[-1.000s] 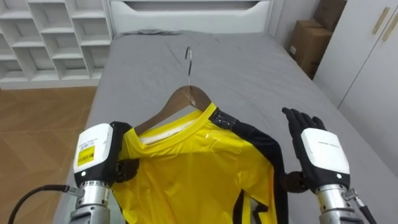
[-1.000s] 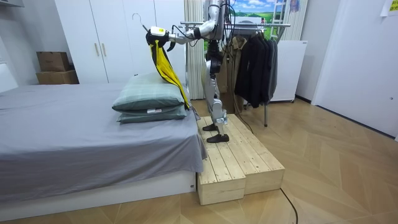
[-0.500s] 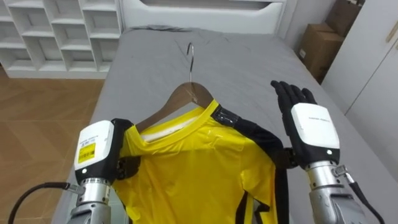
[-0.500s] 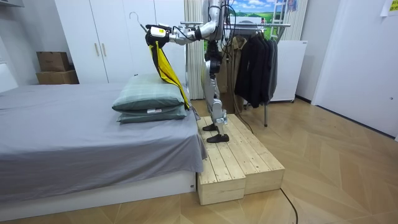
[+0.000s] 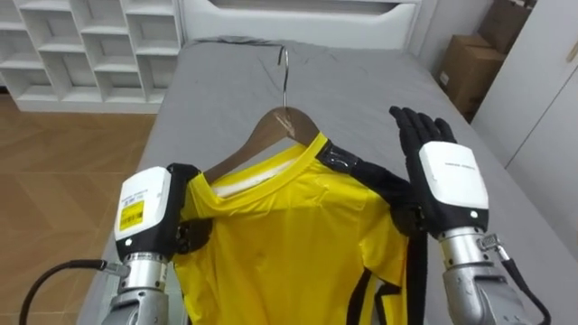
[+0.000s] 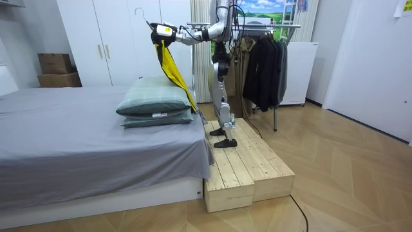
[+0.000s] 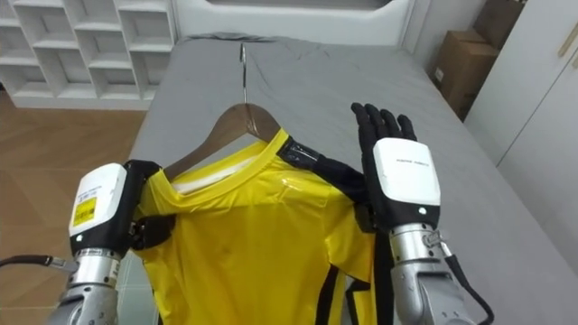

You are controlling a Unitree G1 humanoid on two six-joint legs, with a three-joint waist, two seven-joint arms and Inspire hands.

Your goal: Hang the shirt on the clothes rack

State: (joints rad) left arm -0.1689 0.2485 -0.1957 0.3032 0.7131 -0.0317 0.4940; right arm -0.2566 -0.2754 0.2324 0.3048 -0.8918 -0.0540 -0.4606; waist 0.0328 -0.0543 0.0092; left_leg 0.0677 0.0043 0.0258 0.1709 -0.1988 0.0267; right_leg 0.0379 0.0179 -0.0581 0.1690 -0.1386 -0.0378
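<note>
Shirt (image 5: 289, 226) in yellow, draped on the wooden hanger (image 5: 271, 126), is what we hold up above the grey bed (image 5: 361, 81). Our left hand (image 5: 149, 212) sits at the hanger's left end, its fingers tucked under the cloth, closed in a grip. Our right hand (image 5: 447, 176) lies at the hanger's right end, fingers straight and apart, not yet holding it. That is our worry: turning toward the clothes rack (image 6: 283, 26), the hanger could tip in our left hand and the shirt slide down.

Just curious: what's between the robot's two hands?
The yellow shirt on its wooden hanger lies between left hand and right hand, in both eye views.
</note>
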